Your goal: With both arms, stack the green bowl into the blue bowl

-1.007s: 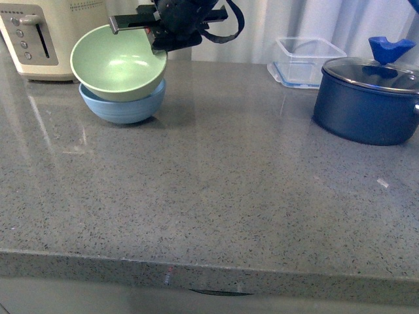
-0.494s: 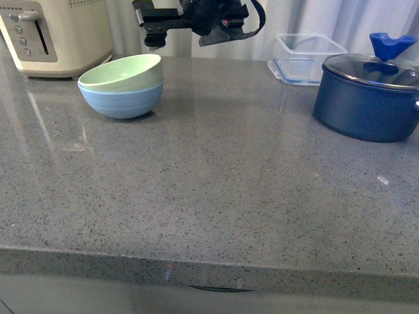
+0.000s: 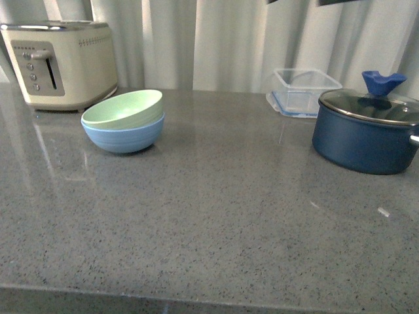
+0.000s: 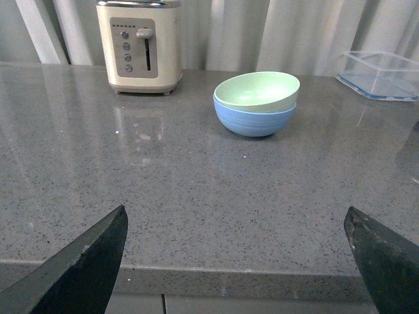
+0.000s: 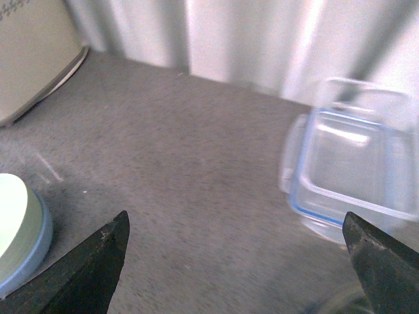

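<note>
The pale green bowl [image 3: 124, 109] sits nested inside the light blue bowl [image 3: 124, 135] on the grey counter, at the back left. Both show in the left wrist view too, green bowl [image 4: 257, 90] in blue bowl [image 4: 254, 120], well beyond my open left gripper [image 4: 236, 252], which hangs over the counter's front edge with nothing between its fingers. My right gripper [image 5: 236, 255] is open and empty above the counter; the stacked bowls' edge [image 5: 18, 243] lies off to one side of it. In the front view only dark bits of an arm [image 3: 327, 2] touch the top edge.
A cream toaster [image 3: 59, 62] stands behind the bowls at the back left. A clear plastic container [image 3: 302, 90] and a dark navy lidded pot [image 3: 365, 134] stand at the back right. Curtains hang behind the counter [image 3: 216, 216].
The right gripper has let go of the green bowl, which settled into the blue bowl. The arm rose out of the front view, and that view tilted up.
</note>
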You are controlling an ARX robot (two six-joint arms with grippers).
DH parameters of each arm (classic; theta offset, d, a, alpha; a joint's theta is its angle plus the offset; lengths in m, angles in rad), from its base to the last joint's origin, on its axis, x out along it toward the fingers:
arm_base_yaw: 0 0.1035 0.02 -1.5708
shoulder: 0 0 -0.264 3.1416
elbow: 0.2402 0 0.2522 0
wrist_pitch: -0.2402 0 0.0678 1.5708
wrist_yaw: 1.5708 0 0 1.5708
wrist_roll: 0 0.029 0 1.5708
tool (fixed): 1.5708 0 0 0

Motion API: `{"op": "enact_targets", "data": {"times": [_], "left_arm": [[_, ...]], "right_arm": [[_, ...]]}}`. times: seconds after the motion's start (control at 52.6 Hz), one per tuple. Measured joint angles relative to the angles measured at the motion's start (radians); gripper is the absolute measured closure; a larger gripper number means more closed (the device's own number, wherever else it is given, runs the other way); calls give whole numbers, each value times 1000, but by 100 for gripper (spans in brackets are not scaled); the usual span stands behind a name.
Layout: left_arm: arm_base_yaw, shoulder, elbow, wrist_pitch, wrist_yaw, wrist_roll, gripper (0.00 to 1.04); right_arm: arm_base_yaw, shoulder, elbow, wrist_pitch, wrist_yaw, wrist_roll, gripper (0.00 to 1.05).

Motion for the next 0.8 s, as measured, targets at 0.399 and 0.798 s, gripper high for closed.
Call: {"op": "enact_targets", "data": {"times": [0.399, 0.798], "left_arm": [[0, 0, 0, 0, 0, 0, 7], [0, 0, 0, 0, 0, 0, 7]], "right_arm": [[-169, -570, -835, 178, 3, 97, 10], [-251, -887, -1192, 268, 145, 117, 10]]}}
